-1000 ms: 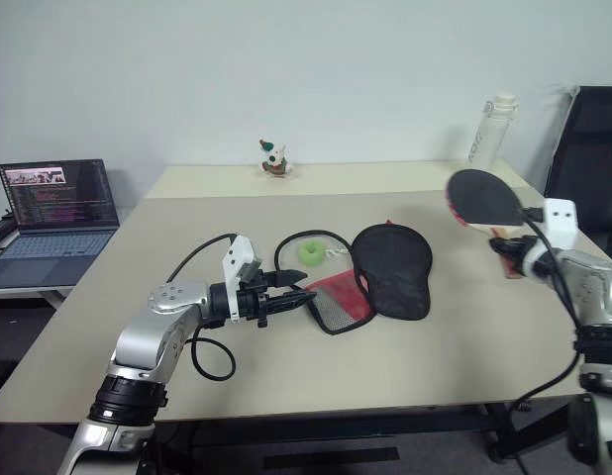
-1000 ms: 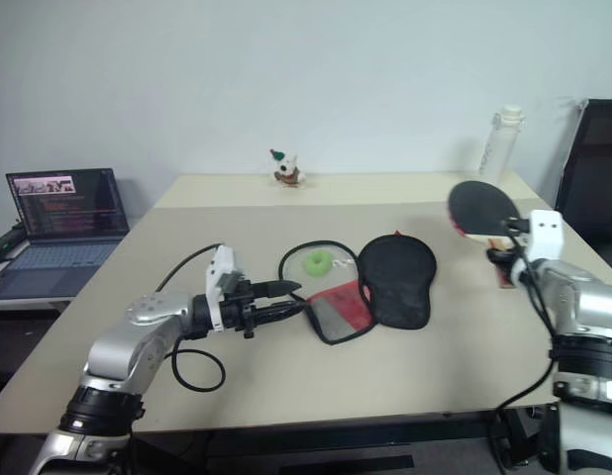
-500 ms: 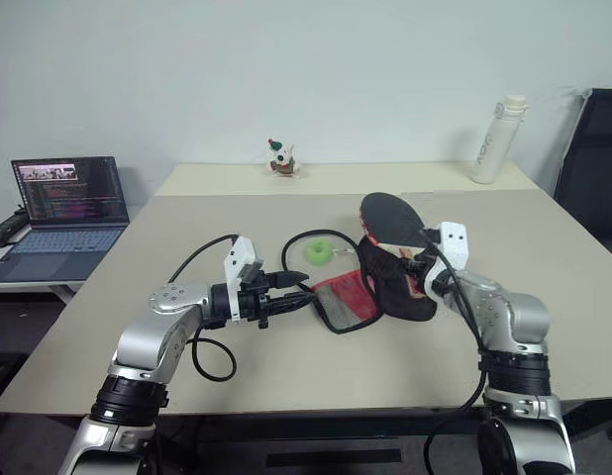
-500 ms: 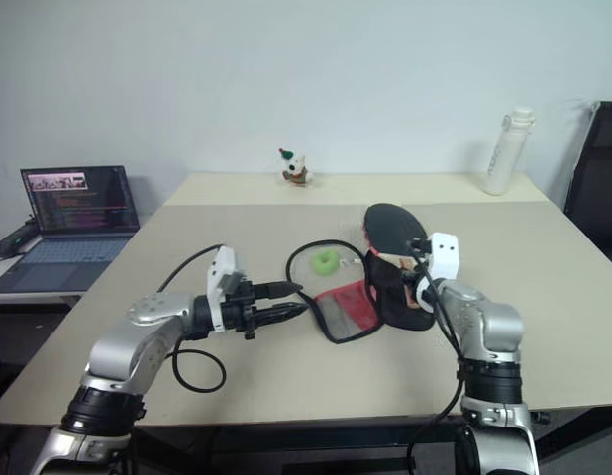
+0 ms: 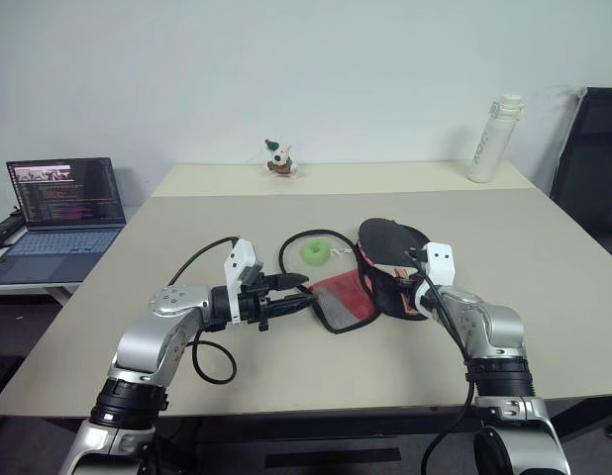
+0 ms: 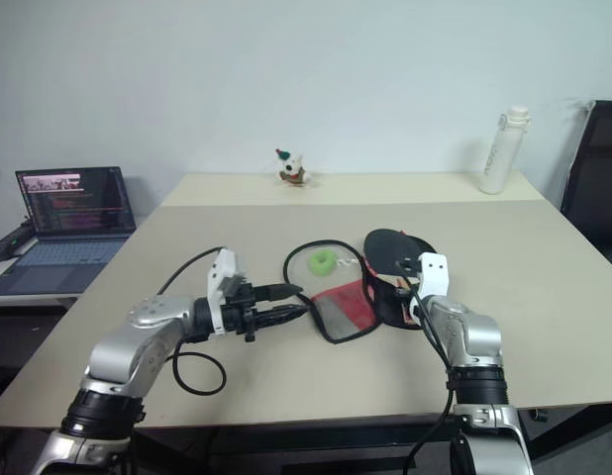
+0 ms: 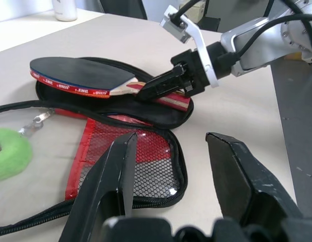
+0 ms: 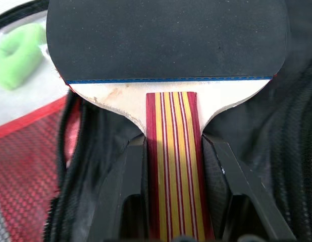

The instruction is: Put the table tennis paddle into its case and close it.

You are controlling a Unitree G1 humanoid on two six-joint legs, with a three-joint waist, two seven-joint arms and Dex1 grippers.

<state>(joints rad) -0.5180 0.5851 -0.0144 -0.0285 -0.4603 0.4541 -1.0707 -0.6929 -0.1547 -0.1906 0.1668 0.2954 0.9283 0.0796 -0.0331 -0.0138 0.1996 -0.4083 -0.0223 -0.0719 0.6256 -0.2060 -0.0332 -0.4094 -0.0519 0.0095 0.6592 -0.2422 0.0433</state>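
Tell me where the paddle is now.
The paddle sits mid-table, held by the right gripper over the open case, right of the green ring.

No legible text on bottle [image 5: 488,140] or laptop screen [image 5: 66,191].

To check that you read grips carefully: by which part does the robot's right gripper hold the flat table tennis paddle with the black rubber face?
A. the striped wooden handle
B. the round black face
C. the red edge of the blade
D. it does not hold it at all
A: the right gripper has its two black fingers on either side of the striped handle of the table tennis paddle, over the open black case.
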